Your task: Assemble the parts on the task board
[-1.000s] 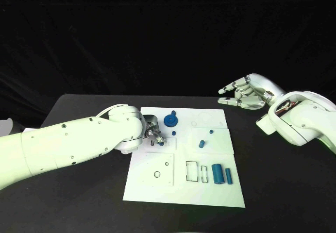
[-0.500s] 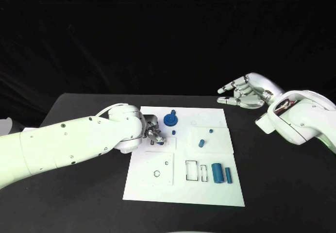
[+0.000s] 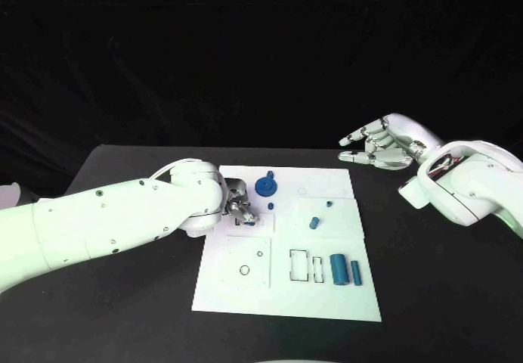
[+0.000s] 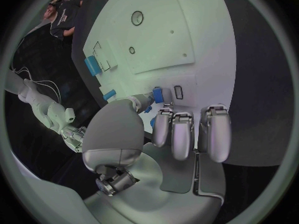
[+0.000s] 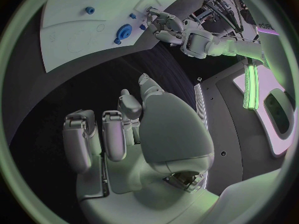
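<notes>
Board [image 3: 327,299]: white, parts loose. Left hand [image 3: 239,206] pinches a small blue part [image 4: 157,94], likely for seating. Right hand [image 3: 378,145] hovers aside, fingers apart, empty.

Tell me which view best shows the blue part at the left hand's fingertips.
Left wrist view: the small blue part sits in plain sight at the left hand's fingertips, over the task board. In the head view that hand mostly hides it; in the right wrist view it's too small to tell.

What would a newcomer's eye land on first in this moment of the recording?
Probably the white task board mid-table, with blue parts scattered on it: a round gear-like piece at its far end and two cylinders side by side nearer the robot. The left hand works at the board's left side, while the right hand hangs empty off its far right corner.
</notes>
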You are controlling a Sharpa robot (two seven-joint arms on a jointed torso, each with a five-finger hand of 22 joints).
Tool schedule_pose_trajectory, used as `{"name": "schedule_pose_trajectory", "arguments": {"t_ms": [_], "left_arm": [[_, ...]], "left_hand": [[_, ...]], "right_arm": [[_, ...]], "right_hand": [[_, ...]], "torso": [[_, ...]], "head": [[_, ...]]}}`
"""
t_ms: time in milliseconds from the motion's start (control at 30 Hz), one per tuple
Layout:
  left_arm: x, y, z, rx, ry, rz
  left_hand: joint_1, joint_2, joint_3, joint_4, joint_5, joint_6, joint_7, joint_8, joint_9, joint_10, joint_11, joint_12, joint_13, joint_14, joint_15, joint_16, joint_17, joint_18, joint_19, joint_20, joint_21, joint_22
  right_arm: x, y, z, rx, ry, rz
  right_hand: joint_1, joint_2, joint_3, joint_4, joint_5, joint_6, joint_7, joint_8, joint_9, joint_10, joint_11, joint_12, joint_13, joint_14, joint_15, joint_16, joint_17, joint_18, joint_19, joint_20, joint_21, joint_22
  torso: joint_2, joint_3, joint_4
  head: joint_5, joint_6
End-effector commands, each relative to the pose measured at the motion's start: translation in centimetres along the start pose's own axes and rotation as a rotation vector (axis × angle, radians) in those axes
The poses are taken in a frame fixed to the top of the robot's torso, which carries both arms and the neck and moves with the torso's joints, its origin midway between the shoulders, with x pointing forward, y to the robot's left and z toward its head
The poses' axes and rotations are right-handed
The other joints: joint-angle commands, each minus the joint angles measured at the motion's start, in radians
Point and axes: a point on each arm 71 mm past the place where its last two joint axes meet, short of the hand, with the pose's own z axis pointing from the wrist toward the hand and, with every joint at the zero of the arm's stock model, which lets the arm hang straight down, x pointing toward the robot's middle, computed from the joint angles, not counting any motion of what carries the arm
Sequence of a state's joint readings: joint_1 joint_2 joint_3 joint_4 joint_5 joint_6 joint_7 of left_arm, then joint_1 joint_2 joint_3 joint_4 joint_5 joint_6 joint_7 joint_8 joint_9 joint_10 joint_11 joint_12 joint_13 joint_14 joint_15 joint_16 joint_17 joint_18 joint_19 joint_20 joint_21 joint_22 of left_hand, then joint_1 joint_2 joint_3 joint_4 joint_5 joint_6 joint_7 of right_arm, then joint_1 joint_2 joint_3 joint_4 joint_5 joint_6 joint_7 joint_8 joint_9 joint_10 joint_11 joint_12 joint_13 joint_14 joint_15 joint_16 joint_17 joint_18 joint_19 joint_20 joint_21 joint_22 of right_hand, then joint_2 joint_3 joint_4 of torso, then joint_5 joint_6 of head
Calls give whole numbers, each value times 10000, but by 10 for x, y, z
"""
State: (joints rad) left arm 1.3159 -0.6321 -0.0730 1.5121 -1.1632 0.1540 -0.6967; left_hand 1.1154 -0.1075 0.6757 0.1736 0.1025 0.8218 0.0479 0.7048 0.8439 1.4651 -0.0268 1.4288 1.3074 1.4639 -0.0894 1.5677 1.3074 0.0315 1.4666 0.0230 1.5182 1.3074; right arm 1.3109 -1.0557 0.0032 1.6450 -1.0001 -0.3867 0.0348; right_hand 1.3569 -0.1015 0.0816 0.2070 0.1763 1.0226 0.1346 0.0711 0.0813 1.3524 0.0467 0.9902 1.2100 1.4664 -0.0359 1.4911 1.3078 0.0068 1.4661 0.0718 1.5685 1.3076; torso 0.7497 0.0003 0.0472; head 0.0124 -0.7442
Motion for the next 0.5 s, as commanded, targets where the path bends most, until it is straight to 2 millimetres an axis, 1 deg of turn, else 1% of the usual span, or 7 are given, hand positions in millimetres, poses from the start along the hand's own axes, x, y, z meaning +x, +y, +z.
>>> {"name": "schedule_pose_trajectory", "arguments": {"t_ms": [33, 67, 100, 133, 167, 300, 500], "left_arm": [[9, 9, 2, -1384, 630, 278], [9, 9, 2, -1383, 660, 276], [9, 8, 3, -1384, 692, 279], [9, 8, 3, -1384, 735, 288], [9, 8, 3, -1383, 770, 296], [10, 7, 5, -1381, 896, 338], [12, 5, 7, -1396, 1064, 405]], "left_hand": [[-160, 95, 1079, -1160, -1, 56, -71, 89, 30, 85, -34, 10, 1138, 1069, 15, 31, 2634, -122, 710, -10, 48, 1733], [-221, 114, 1036, -1135, -10, 71, -75, 100, 37, 85, -37, 7, 1133, 1069, 13, 31, 2634, -122, 709, -13, 47, 1733], [-268, 146, 993, -1114, -93, 81, -81, 104, 38, 83, -41, 2, 1128, 1069, 11, 31, 2634, -121, 707, -15, 46, 1730], [-320, 205, 934, -1095, -303, 91, -91, 101, 35, 80, -46, -5, 1121, 1069, 7, 31, 2634, -121, 705, -18, 44, 1728], [-346, 252, 888, -1100, -475, 95, -98, 93, 29, 77, -50, -10, 1114, 1069, 0, 31, 2634, -122, 707, -23, 47, 1735], [-433, 298, 750, -1078, -546, 135, -107, 91, 19, 80, -59, -8, 1117, 1069, -12, 31, 2634, -121, 704, -36, 44, 1732], [-622, 316, 442, -980, -558, 261, -149, 106, 5, 95, -92, 7, 1133, 1069, -38, 31, 2634, -111, 686, -66, 18, 1688]], "right_arm": [[2, 1, 0, -53, 171, -76], [2, 1, 0, -59, 214, -75], [2, 1, 0, -66, 246, -76], [3, 1, 0, -77, 281, -81], [3, 2, 0, -89, 312, -84], [5, 4, 0, -147, 406, -89], [6, 6, 0, -199, 448, -94]], "right_hand": [[17, 24, -55, -21, 48, -75, 3, -6, -12, -88, 4, -57, -12, 766, 98, -23, 1451, -68, 1047, 83, 23, 2632], [17, 24, -56, -21, 48, -75, 3, -6, -12, -89, 4, -59, -13, 766, 98, -23, 1452, -68, 1047, 83, 23, 2632], [17, 25, -57, -20, 49, -75, 3, -6, -12, -92, 4, -66, -17, 767, 98, -22, 1453, -68, 1047, 83, 23, 2632], [18, 26, -57, -20, 51, -74, 2, -5, -11, -92, 4, -67, -18, 767, 98, -22, 1453, -68, 1047, 83, 23, 2632], [28, 35, -62, -22, 73, -65, 0, 1, -10, -94, 2, -69, -21, 766, 97, -26, 1448, -68, 1047, 83, 23, 2632], [38, 40, -69, -25, 100, -59, -2, 5, -9, -97, -1, -72, -24, 765, 96, -30, 1445, -68, 1047, 83, 23, 2632], [41, 42, -72, -26, 111, -57, -3, 6, -8, -98, -1, -74, -26, 765, 95, -29, 1446, -68, 1047, 83, 23, 2632]], "torso": [[15, -4, -9], [6, -3, -7], [6, -2, -7], [4, -3, -5], [8, -4, -1], [9, -2, 9], [5, -9, -4]], "head": [[-13, -1], [-19, -12], [-20, -19], [-22, -29], [-17, -14], [-25, -20], [-19, -62]]}}
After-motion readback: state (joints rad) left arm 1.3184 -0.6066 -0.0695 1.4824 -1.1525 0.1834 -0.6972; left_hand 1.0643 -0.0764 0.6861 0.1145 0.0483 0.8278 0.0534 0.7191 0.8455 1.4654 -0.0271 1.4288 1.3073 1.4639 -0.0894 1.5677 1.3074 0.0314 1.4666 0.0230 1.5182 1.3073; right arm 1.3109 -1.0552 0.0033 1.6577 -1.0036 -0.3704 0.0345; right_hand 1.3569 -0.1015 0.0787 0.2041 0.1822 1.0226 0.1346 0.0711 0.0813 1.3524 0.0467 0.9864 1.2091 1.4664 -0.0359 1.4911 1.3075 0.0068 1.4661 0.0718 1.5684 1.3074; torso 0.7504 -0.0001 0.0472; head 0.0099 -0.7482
